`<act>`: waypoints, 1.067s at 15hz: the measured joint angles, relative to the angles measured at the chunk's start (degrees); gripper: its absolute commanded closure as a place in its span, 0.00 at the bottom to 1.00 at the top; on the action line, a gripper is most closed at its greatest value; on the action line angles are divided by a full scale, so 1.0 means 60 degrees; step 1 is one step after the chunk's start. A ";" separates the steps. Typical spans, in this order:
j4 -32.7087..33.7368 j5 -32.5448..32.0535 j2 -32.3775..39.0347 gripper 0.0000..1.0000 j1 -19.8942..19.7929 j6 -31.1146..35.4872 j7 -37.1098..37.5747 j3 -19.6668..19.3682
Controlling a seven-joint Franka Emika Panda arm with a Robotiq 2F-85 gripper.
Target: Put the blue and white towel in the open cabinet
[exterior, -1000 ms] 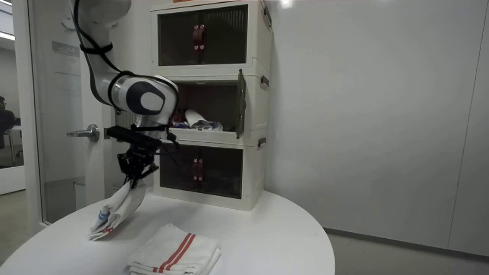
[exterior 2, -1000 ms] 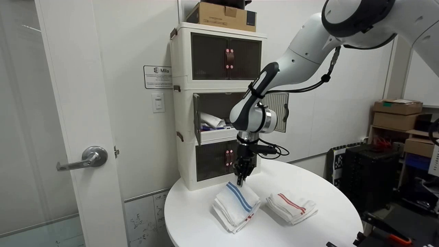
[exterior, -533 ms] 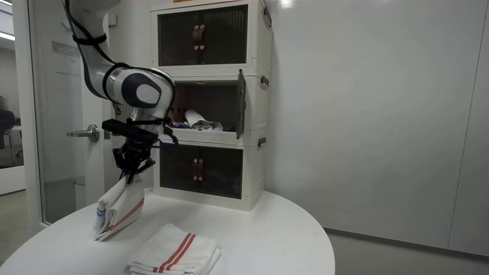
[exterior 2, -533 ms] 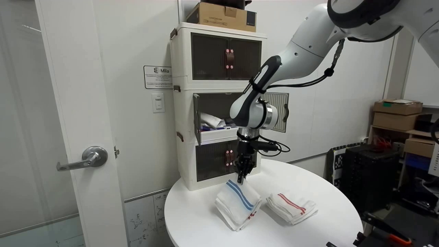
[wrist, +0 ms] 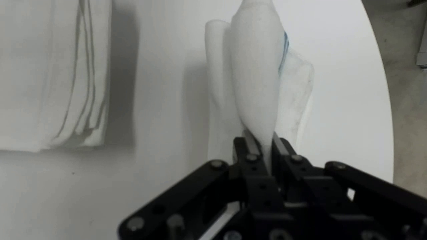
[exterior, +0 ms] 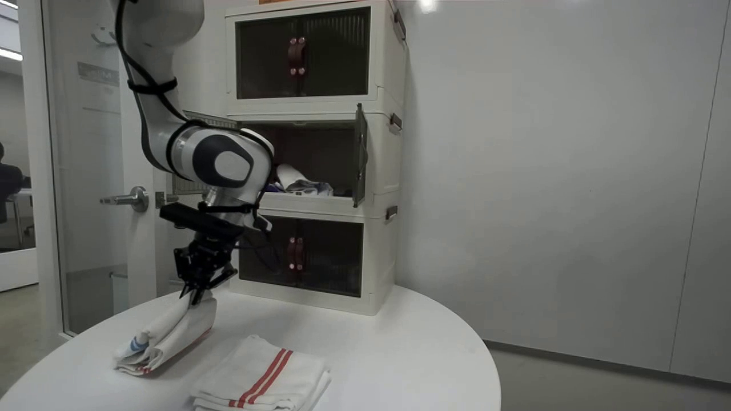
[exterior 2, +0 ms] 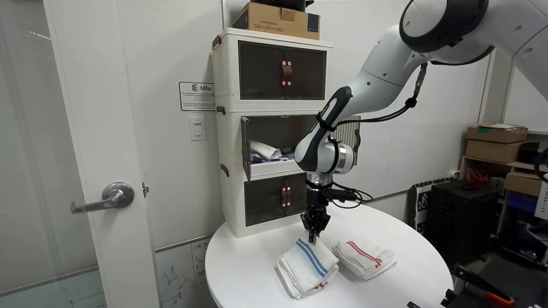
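Black two-finger gripper [wrist: 262, 141] holds a raised fold of the white cloth towel with blue stripes [exterior 2: 302, 270], fingers drawn narrow around the fabric. Towel position: at the round, smooth white table [exterior: 400, 354]; its lower end rests on the table top. Wrist view shows the cloth swelling into a rounded, smooth roll beyond the fingertips. Paired blue stripes [exterior 2: 314, 256] run unbroken in an exterior view; a short blue patch [exterior: 137, 344] beside layered folds shows in an exterior view. Nearby lies the folded white cloth towel with red stripes [exterior: 265, 371]; the wrist view shows it apart from the held one, edges stacked and soft. Both exterior views show the dark, boxy middle compartment [exterior: 328, 145] of the tall white three-tier cabinet [exterior 2: 227, 141], a ribbed door panel [exterior 2: 347, 134] swung out, a rolled white item [exterior 2: 264, 149] inside. In an exterior view, a brown cardboard box [exterior 2: 278, 21] sits on top.
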 measured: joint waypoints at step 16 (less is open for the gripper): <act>0.0108 -0.0162 0.0295 0.91 0.0150 -0.0020 0.0260 -0.0033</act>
